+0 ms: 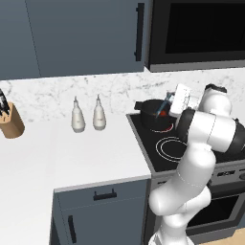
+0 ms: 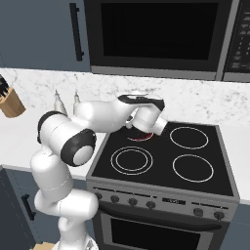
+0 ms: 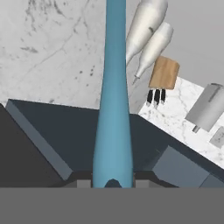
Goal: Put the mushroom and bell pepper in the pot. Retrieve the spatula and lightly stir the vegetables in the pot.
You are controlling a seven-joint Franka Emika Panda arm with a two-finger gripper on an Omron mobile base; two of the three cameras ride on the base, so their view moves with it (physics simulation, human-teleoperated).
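Note:
The black pot (image 1: 149, 116) stands on the stove's back-left burner. My gripper (image 1: 171, 102) hangs just above its right side and is shut on the handle of the light-blue spatula (image 1: 165, 102), whose blade slants down into the pot. In the hand view the spatula (image 3: 113, 109) runs from between my fingertips up to the top edge, with my gripper (image 3: 113, 183) shut on it. A small red patch (image 1: 163, 113) shows in the pot by the blade, probably the bell pepper. The mushroom is hidden. In the right base view my arm covers the pot.
Two white bottles (image 1: 78, 117) (image 1: 98, 114) stand on the counter left of the stove (image 2: 195, 166). A wooden knife block (image 1: 10, 122) sits at the far left. A microwave (image 2: 161, 34) hangs low over the cooktop. A red ring (image 2: 142, 136) glows under my hand.

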